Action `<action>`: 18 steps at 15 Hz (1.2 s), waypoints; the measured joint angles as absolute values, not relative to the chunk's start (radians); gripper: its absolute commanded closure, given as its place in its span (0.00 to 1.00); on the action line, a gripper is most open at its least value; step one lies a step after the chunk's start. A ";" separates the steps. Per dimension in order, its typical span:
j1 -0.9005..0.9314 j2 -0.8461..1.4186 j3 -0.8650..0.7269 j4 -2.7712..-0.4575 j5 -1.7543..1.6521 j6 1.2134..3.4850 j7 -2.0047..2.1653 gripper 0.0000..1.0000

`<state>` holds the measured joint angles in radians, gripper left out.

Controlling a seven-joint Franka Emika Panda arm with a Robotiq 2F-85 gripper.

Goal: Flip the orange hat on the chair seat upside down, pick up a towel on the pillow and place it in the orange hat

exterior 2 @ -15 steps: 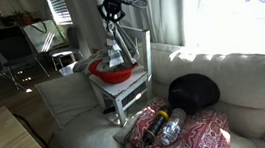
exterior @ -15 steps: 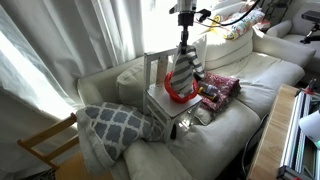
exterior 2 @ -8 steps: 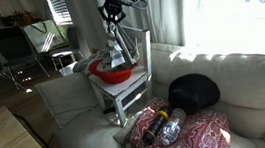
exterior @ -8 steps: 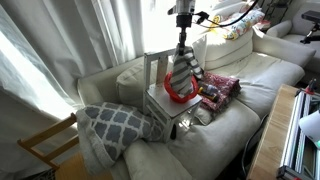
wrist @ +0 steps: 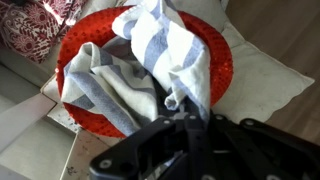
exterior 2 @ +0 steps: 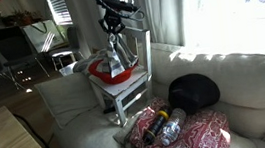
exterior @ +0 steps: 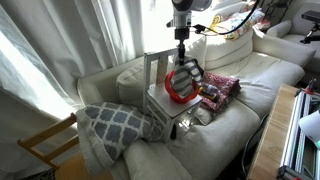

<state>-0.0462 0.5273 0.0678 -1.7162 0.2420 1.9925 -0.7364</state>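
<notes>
Wrist view: the gripper [wrist: 189, 114] pinches the top of the striped towel [wrist: 150, 60]; the rest lies inside the orange hat [wrist: 218, 62] on the chair [exterior: 160, 102].

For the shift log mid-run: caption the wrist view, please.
Grey-and-white striped cloth towel piled inside the upturned orange hat, one corner reaching up to the black gripper.

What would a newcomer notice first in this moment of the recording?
The orange hat sits upside down on the white chair on the sofa, with the striped towel draped into it. The gripper just above pinches the towel's top end. A red patterned pillow lies beside the chair.
</notes>
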 measured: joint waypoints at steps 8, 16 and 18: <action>-0.035 0.572 0.093 -1.757 0.220 2.114 -0.679 0.94; -0.038 0.595 0.104 -1.755 0.212 2.128 -0.669 0.99; -0.038 0.608 0.117 -1.752 0.212 2.128 -0.670 0.99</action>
<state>-0.0381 0.6081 0.1168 -1.7521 0.2117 2.1275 -0.6695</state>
